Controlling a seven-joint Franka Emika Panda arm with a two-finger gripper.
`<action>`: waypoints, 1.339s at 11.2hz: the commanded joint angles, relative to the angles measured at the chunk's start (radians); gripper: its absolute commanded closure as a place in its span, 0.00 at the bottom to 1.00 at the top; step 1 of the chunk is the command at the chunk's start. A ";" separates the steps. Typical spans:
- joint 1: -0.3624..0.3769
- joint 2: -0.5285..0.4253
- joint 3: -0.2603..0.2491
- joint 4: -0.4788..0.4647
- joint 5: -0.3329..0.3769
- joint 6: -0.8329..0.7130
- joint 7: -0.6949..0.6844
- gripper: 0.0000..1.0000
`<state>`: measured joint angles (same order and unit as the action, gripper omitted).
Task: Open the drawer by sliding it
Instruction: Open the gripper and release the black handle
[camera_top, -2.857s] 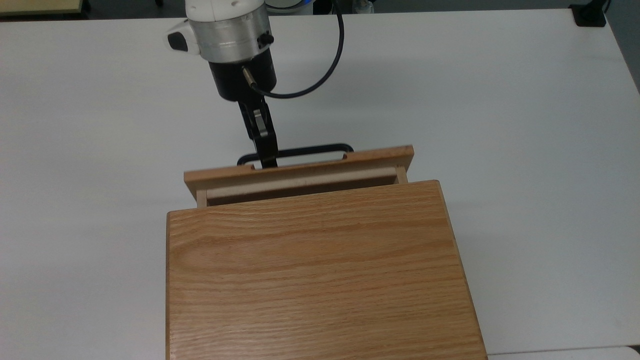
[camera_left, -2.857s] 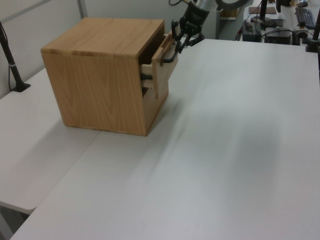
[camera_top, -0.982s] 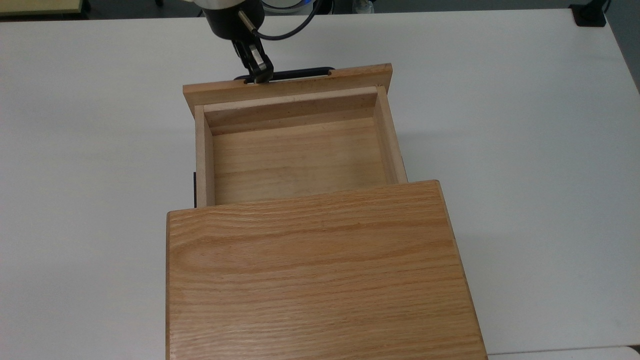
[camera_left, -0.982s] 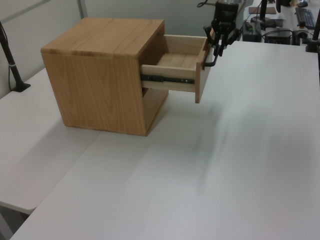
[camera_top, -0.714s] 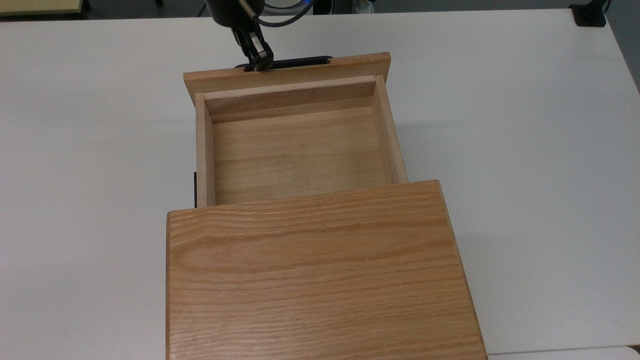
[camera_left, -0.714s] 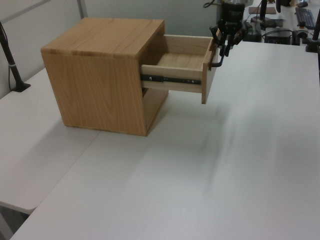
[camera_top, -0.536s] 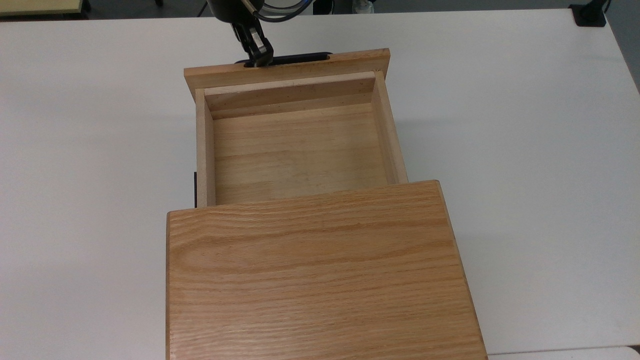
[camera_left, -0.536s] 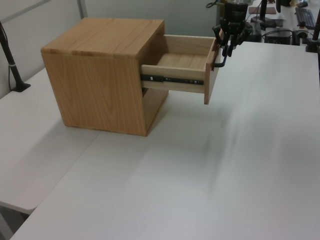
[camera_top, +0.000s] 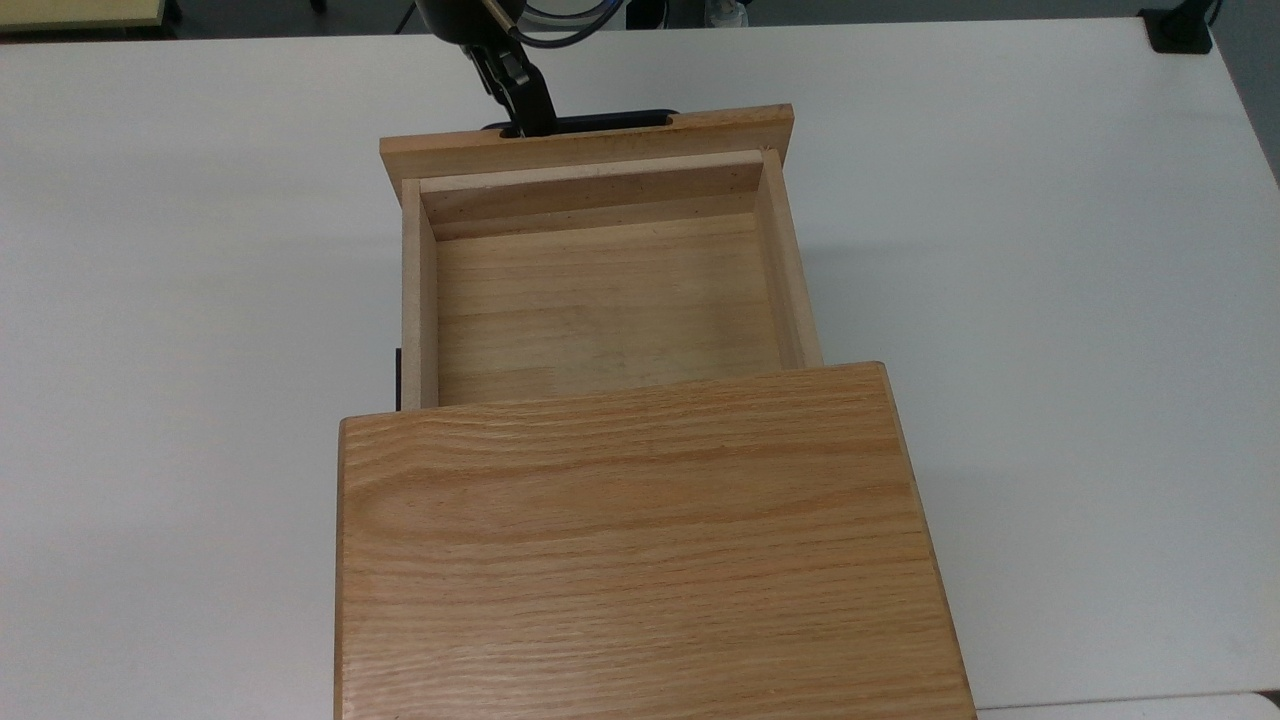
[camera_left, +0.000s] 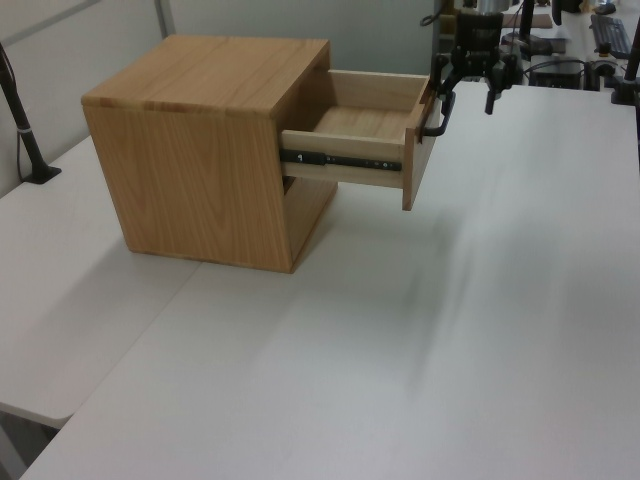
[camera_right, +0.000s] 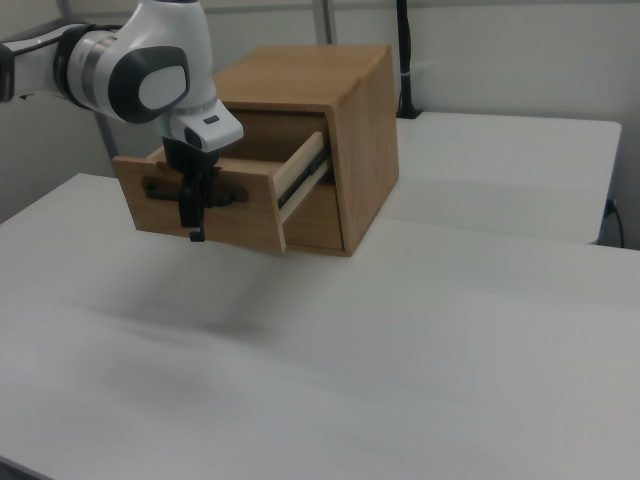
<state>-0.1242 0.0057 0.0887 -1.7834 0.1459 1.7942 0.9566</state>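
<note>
The light oak drawer stands pulled far out of the oak cabinet, and its inside is bare. In the left view the drawer hangs out on a black slide rail. Its black bar handle sits on the front panel. My gripper is open at the handle, one finger close by it and the other farther out over the table. In the right view the gripper hangs in front of the drawer front.
The cabinet stands on a wide white table. A black post is clamped at the table edge on the left view's left. Desks with equipment stand behind the arm.
The drawer slid from barely open to far out. In the last half second my gripper opened and let go of the handle, and the drawer shifted slightly.
</note>
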 joint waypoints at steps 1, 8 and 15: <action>0.023 -0.027 0.008 -0.040 0.008 -0.041 -0.035 0.00; 0.008 -0.059 0.006 -0.007 0.011 -0.038 -0.047 0.00; 0.014 -0.073 0.006 -0.005 0.015 -0.030 -0.047 0.00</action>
<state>-0.1198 -0.0403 0.1022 -1.7834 0.1474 1.7920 0.9301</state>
